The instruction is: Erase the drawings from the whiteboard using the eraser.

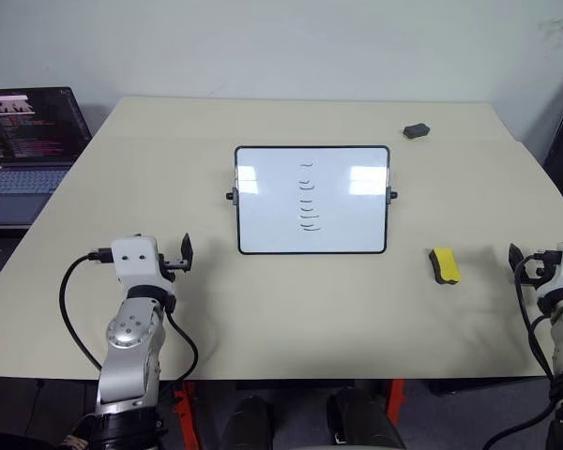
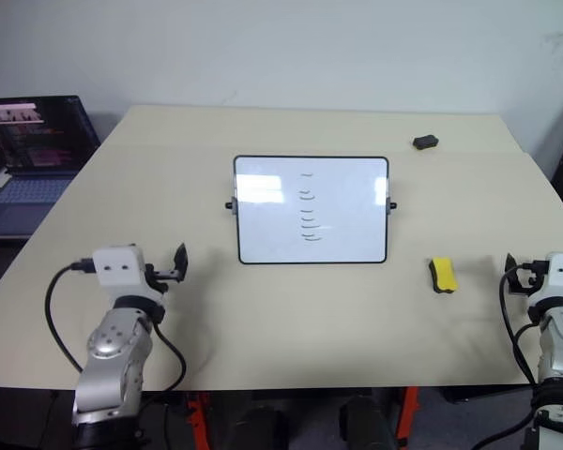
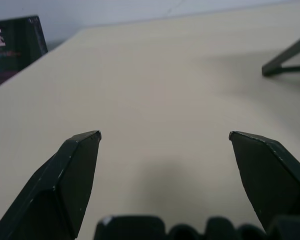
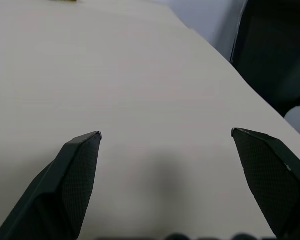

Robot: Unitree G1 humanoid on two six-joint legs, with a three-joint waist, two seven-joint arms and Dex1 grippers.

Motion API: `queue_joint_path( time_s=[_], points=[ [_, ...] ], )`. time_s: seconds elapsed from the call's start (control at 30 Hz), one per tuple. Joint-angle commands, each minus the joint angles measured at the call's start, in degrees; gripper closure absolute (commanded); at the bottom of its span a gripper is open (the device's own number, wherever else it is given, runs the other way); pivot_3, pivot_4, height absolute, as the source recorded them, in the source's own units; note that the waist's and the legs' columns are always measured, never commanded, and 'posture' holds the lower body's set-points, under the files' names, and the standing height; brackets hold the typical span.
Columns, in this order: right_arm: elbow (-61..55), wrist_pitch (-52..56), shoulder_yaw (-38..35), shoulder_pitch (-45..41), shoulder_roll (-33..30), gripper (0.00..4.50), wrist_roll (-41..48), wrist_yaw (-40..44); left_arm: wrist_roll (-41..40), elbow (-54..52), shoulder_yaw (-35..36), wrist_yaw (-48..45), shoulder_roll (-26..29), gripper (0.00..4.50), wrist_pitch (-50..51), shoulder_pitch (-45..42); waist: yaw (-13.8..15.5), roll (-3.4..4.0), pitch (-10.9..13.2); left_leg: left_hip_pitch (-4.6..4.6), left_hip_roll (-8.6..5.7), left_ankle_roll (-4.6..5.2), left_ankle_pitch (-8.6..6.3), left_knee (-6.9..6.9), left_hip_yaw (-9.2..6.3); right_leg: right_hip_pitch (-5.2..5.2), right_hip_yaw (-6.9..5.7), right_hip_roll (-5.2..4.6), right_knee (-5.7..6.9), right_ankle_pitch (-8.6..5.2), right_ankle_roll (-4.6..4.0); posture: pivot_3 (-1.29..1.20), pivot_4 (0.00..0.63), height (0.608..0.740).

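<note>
The whiteboard [image 1: 263,216] stands propped in the middle of the beige table, its black frame and side knobs showing. A short column of thin black drawings [image 1: 308,197] runs down its centre. The yellow eraser [image 1: 444,265] with a black underside lies flat on the table to the right of the board. My left gripper [image 1: 185,251] hovers near the table's front left, open and empty, well left of the board. My right gripper [image 1: 516,255] is at the front right edge, a short way right of the eraser. It is open too, with bare table between its fingers [image 4: 80,170].
An open laptop [image 1: 28,141] sits off the table's left side. A small dark grey object [image 1: 416,130] lies at the back right. A black chair [image 4: 275,50] stands beyond the table's right edge. The board's stand foot [image 3: 285,57] shows in the left wrist view.
</note>
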Motion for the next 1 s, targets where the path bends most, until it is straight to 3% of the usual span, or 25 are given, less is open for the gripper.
queue_joint_path(
  time_s=[0.03,0.17,0.37,0.57,0.77,1.0],
  points=[
    [-4.1,2.3,-1.6,0.5,-1.1,0.05,2.3,1.8,-1.7,-2.4,0.3,-2.1,0.3,0.0,-0.7,-0.8,0.0,0.01,0.0,0.0,0.0,0.0,0.0,0.01,0.0,0.0,0.0,0.0,0.0,0.0,0.0,0.0,0.15,0.74],
    [-11.1,3.8,-2.0,2.6,0.4,0.05,2.4,-1.0,-3.0,-2.9,0.7,-3.9,0.7,0.0,-0.6,-1.0,-0.2,0.03,0.0,0.04,-0.01,0.0,0.01,0.06,0.06,0.02,0.05,0.0,0.01,0.0,0.02,0.0,0.15,0.74],
    [-21.2,9.8,-1.2,6.0,3.5,0.05,3.7,-2.2,-11.1,-10.0,1.6,-13.9,4.4,0.0,2.4,1.9,-0.1,0.04,0.0,-0.02,0.02,-0.01,0.0,0.02,-0.01,-0.02,0.01,0.02,0.0,0.0,0.01,0.0,0.15,0.74],
    [-36.8,16.0,-1.5,11.7,9.8,0.05,6.3,-5.8,-16.0,-12.9,6.8,-19.6,11.4,0.0,5.7,3.7,0.0,0.1,0.0,-0.04,0.04,-0.01,0.0,0.02,-0.1,-0.04,-0.06,0.02,0.03,-0.03,0.02,0.0,0.15,0.74],
    [-46.2,19.9,-1.0,16.3,12.9,0.05,6.7,-7.6,-21.5,-12.4,8.1,-26.0,19.1,0.0,10.8,-1.5,0.1,0.18,0.0,-0.04,0.01,-0.01,0.01,0.06,-0.08,-0.05,-0.06,-0.01,0.03,-0.13,0.14,0.0,0.15,0.74],
    [-53.1,26.5,-3.0,18.1,12.6,0.05,12.2,-7.2,-25.2,-10.1,2.9,-36.3,23.8,0.0,13.5,-7.3,0.1,0.23,0.1,-0.09,0.02,-0.01,0.0,0.02,-0.11,-0.09,-0.09,0.0,-0.02,-0.08,0.05,0.0,0.15,0.74]
  ],
)
